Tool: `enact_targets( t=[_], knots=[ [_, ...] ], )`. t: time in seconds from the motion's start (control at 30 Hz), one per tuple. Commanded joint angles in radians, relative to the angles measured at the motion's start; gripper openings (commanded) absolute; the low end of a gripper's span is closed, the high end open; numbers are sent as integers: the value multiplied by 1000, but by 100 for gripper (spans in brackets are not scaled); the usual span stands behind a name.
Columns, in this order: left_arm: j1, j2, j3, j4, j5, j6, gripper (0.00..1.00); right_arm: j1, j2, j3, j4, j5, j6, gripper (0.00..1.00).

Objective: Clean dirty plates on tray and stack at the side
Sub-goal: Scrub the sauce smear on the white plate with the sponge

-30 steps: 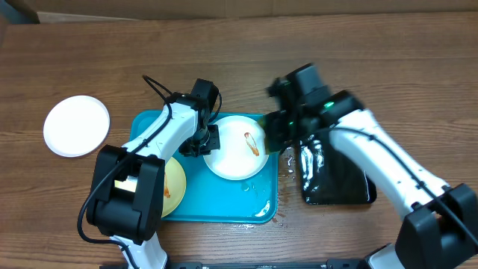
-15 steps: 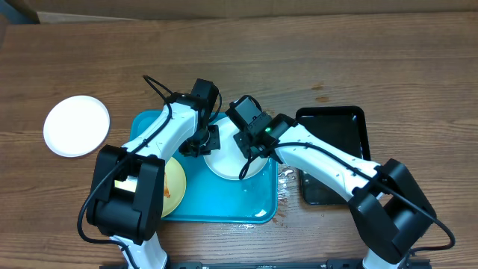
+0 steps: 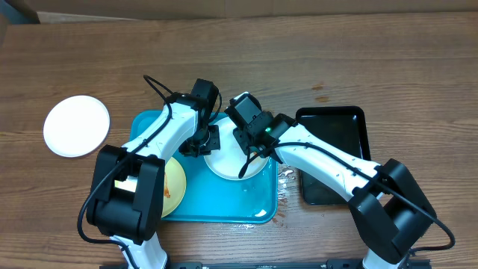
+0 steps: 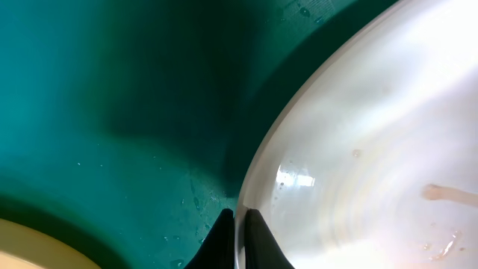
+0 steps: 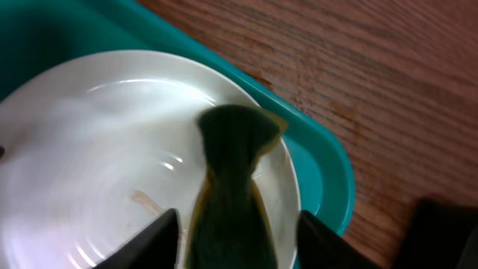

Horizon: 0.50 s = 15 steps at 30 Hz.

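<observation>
Right claw (image 5: 237,221) is roughly half open, one finger on each side of a dark green sponge (image 5: 231,142) standing on the white plate (image 5: 89,142). The sponge looks loose between the fingers, not clamped.

Left claw (image 4: 240,228) is pinched shut on that plate's rim, pinning it.

The plate sits in the right half of the blue tray (image 3: 224,205). There's a brown smear (image 5: 146,200) on it, just beside the sponge on the side toward the plate's middle.

My read on doing this wipe well:
- Close on the sponge low down before any stroke, or it'll tip or get left behind.
- Press it flat and drag it across the smear toward the pinned rim, so the plate doesn't pivot out of the left pinch.
- Keep the left claw clamped throughout. There are droplets on the tray floor, so the plate probably slides easily.
- Stay inside the plate edge, since the tray wall is just beyond the sponge.

Further out:
- A yellow plate (image 3: 174,187) is at the tray's left end, partly under the left arm and marked with brown, so likely next.
- A second white plate (image 3: 76,125) sits on the tabletop (image 3: 299,60), well left of the tray, probably the stacking spot.
- A black tray (image 3: 345,123) lies to the right of the blue tray.
</observation>
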State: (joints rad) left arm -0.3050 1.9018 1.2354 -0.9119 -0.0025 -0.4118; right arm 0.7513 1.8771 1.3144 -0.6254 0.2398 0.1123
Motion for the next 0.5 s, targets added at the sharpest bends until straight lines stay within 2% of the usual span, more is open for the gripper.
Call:
enact_targets(
  t=[0.0, 0.13, 0.37, 0.43, 0.47],
  knots=[
    [5, 2, -27, -6, 21, 24, 4, -5, 9, -5, 2, -2, 19, 62],
    [5, 2, -27, -4, 22, 23, 4, -5, 24, -5, 14, -84, 22, 63],
    [5, 2, -27, -4, 22, 23, 4, -7, 108, -5, 39, -52, 21, 62],
    [6, 2, -27, -6, 22, 24, 4, -7, 131, -5, 49, -28, 21, 61],
    [6, 2, -27, -7, 21, 26, 4, -7, 138, -5, 51, -19, 21, 54]
  ],
)
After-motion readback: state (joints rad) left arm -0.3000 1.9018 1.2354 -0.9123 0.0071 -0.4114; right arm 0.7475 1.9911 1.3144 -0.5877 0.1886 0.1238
